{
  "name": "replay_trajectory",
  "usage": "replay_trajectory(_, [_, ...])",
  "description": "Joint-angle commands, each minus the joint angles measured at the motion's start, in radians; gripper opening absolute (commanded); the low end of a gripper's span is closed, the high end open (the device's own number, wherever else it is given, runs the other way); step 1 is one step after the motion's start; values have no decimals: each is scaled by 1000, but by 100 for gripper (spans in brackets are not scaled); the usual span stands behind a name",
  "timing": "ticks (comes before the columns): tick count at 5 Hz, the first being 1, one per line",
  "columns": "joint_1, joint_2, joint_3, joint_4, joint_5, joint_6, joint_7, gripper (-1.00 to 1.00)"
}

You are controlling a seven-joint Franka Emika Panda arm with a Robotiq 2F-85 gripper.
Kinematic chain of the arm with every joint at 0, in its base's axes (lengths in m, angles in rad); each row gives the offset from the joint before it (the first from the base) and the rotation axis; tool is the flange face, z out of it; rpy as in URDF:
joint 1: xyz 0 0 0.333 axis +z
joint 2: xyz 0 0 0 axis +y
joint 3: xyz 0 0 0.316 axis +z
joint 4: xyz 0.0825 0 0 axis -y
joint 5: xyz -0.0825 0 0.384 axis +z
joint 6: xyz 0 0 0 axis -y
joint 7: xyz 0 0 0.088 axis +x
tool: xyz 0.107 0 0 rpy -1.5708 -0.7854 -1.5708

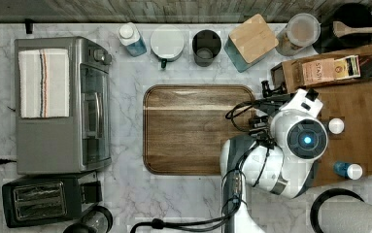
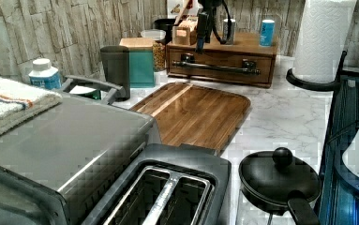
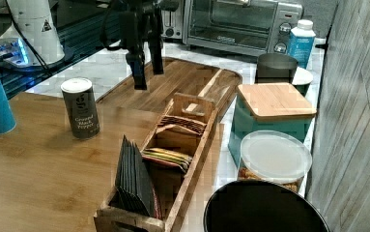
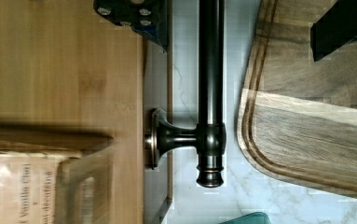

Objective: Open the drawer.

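- Marble-patterned table (image 2: 280, 117) under a plank wall carries a toaster oven, a toaster, a wooden tray (image 1: 193, 128) and canisters
- At the top view's right, the drawer (image 2: 221, 63) sits shut in a low wooden box, its front facing the tray
- Its long black bar handle (image 4: 211, 70) stands off the front on posts, leaving a gap behind it
- The end effector (image 3: 144, 72) hangs above the handle near 1 end, fingers spread wide, holding nothing
- Judged stiff and fairly light; the smooth metal bar may slip
- Best hold: straddle the bar beside a post, then pull straight toward the tray, or the light box might slide along
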Motion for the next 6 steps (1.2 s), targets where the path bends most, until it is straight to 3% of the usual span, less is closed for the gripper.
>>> replay_trajectory(1, [-17,74,4,47,1,43,-92,100])
replay_trajectory(2, [-32,72,8,-10,42,166,-125,100])
replay_trajectory(3, [11,77,-40,-26,48,191,-120,100])
replay_trajectory(4, [-47,102,28,-12,87,153,-127,100])
replay_trajectory(6, [-39,161,14,-14,1,218,-116,100])
